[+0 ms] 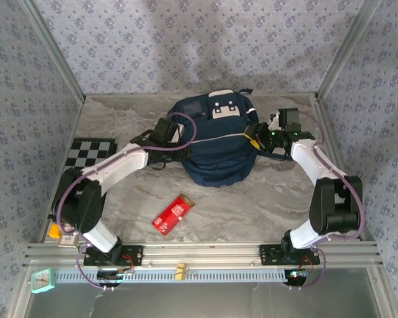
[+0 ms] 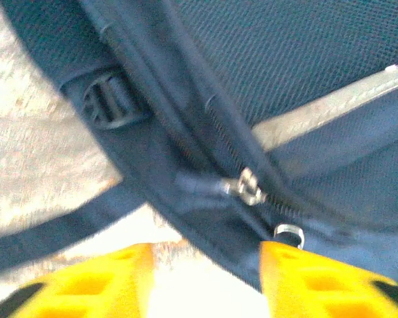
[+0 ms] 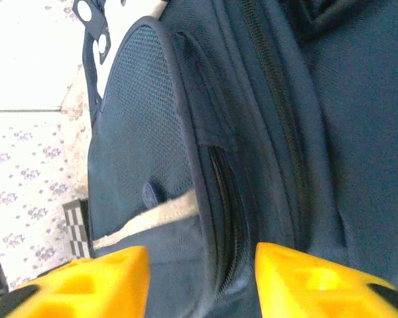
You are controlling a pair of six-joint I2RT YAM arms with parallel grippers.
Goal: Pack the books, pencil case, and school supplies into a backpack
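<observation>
Backpack [image 1: 215, 149] mid-table, far side | red packet [image 1: 174, 214] lies loose, nearer me | left gripper [image 2: 205, 268] and right gripper [image 3: 202, 278] both spread, empty, flanking it | fabric looks soft and saggy; I'd pinch the metal zipper pull [image 2: 251, 187], not cloth

The backpack [image 1: 215, 142] is shown in navy blue, with white patches and a pale trim line; its mesh panel [image 3: 146, 132] is woven in the same blue. The school-supplies packet [image 1: 174, 214] is coloured red with white markings. Yellow is seen on the fingers of the left gripper [image 2: 205, 255] and the right gripper [image 3: 200, 258]. The table [image 1: 265, 199] is marbled grey-beige, and the walls [image 1: 186, 40] are printed with small lilac flowers on pale grey. A checkerboard [image 1: 89, 152] is patterned in black and white.
</observation>
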